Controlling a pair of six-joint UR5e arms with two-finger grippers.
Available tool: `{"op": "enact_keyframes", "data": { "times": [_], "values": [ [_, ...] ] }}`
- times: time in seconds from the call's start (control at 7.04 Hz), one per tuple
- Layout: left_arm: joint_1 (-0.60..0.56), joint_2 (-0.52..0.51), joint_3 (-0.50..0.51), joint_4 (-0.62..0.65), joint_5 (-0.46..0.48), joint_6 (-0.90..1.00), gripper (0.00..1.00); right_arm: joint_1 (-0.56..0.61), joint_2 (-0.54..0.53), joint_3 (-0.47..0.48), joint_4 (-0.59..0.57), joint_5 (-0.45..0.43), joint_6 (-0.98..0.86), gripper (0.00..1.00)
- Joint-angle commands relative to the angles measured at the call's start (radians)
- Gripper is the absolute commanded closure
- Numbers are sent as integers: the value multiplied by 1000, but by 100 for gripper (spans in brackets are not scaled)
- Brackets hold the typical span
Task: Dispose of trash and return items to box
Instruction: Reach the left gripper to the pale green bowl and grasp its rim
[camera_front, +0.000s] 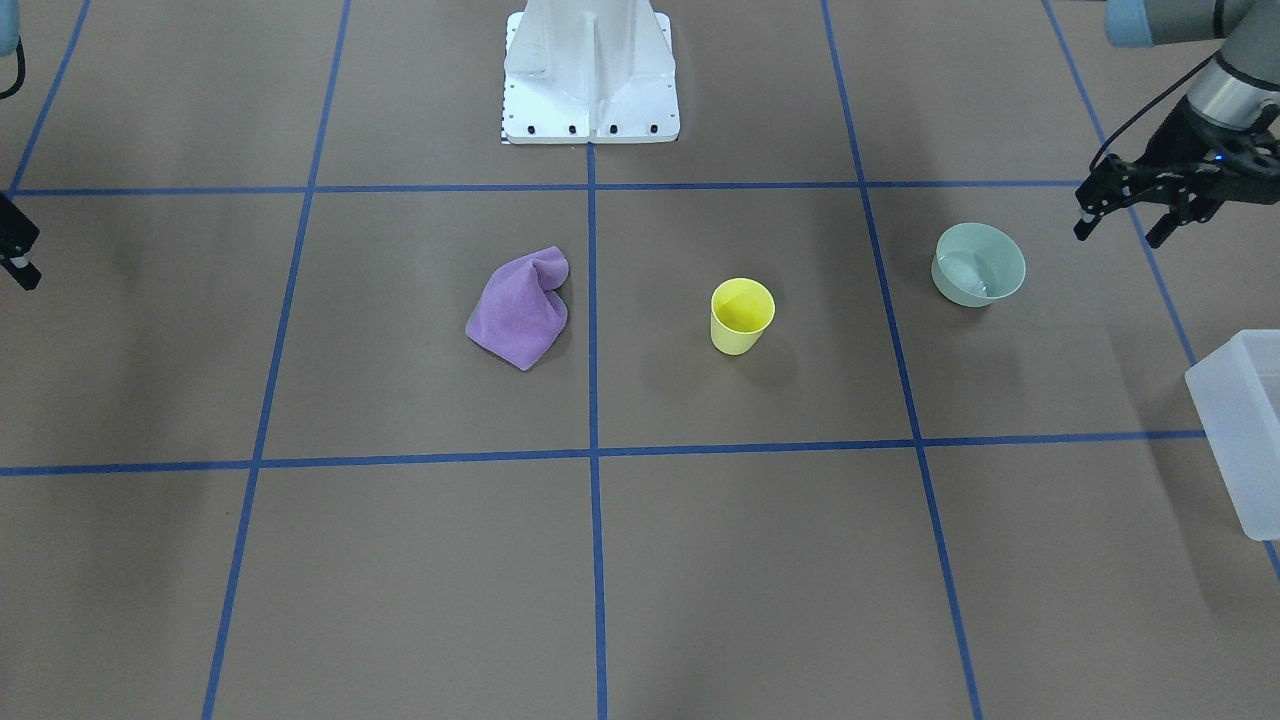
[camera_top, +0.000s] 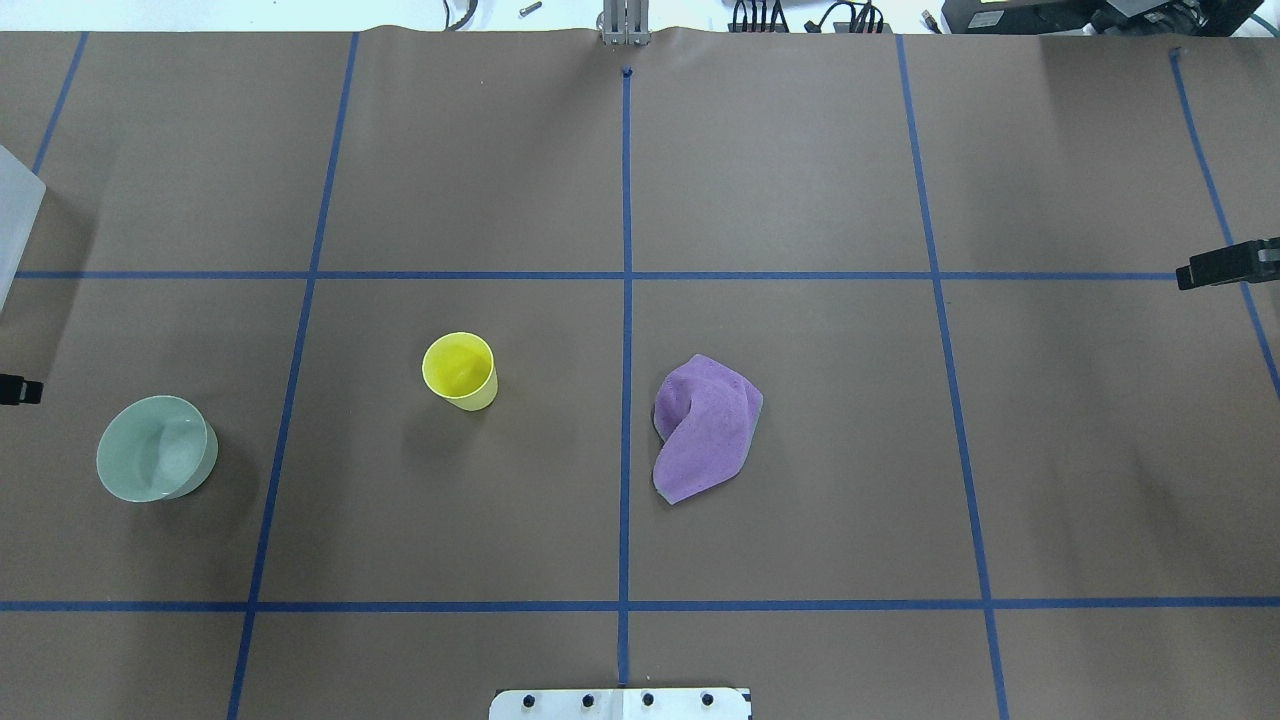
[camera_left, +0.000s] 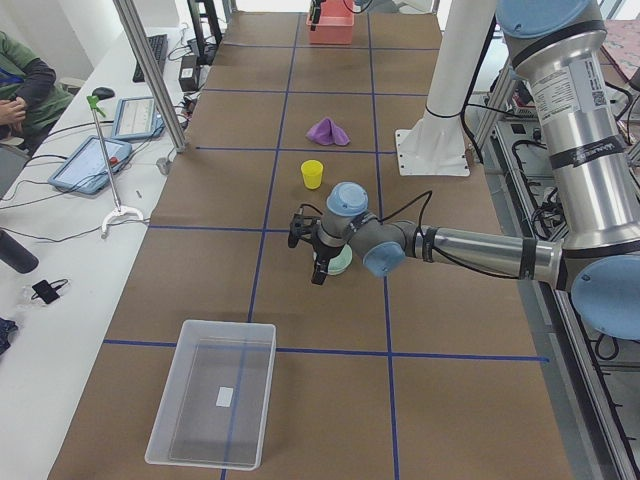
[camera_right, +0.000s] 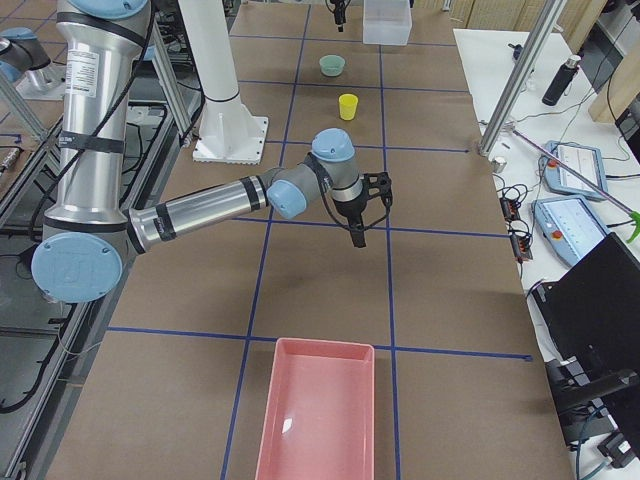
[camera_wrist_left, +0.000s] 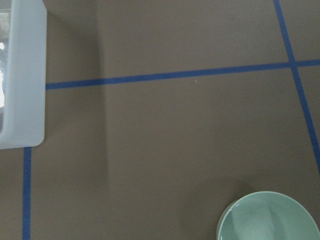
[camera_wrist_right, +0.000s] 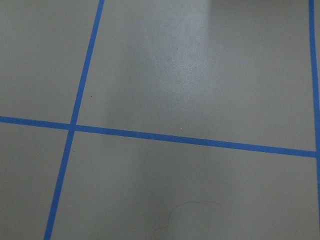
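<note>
The pale mint-green bowl (camera_front: 980, 265) stands upright and empty on the brown table; it also shows in the overhead view (camera_top: 155, 448) and at the bottom of the left wrist view (camera_wrist_left: 270, 220). The frosted-white box (camera_front: 1245, 420) stands at the table's end on my left side, also in the exterior left view (camera_left: 215, 405) and the left wrist view (camera_wrist_left: 22, 75). My left gripper (camera_front: 1122, 230) hovers open and empty just beside the bowl. My right gripper (camera_top: 1225, 265) is far off at the opposite edge; it is open and empty.
A yellow cup (camera_front: 742, 315) stands upright near the middle. A crumpled purple cloth (camera_front: 520, 308) lies beside it. A pink bin (camera_right: 318, 410) stands at the table's end on my right side. The robot's white base (camera_front: 590, 90) is at the table's edge.
</note>
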Motion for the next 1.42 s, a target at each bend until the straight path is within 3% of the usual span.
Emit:
{"op": "enact_keyframes", "data": {
  "times": [0.0,0.14,0.28,0.57,0.99,1.28],
  "values": [
    [80,-6,64,-92,39,-56,5,-3,0,1,1,-3,1,0],
    [103,-13,64,-93,41,-64,13,-3,0,1,1,-4,1,0],
    [132,-24,64,-93,47,-78,26,-3,0,-1,1,-4,1,0],
    [185,-42,66,-92,83,-115,37,-3,-3,1,1,-16,1,0],
    [204,-55,77,-92,85,-119,64,-3,-6,-2,-1,-27,1,0],
    [204,-88,115,-92,94,-118,64,-3,-8,-6,-1,-27,1,0]
  ]
}}
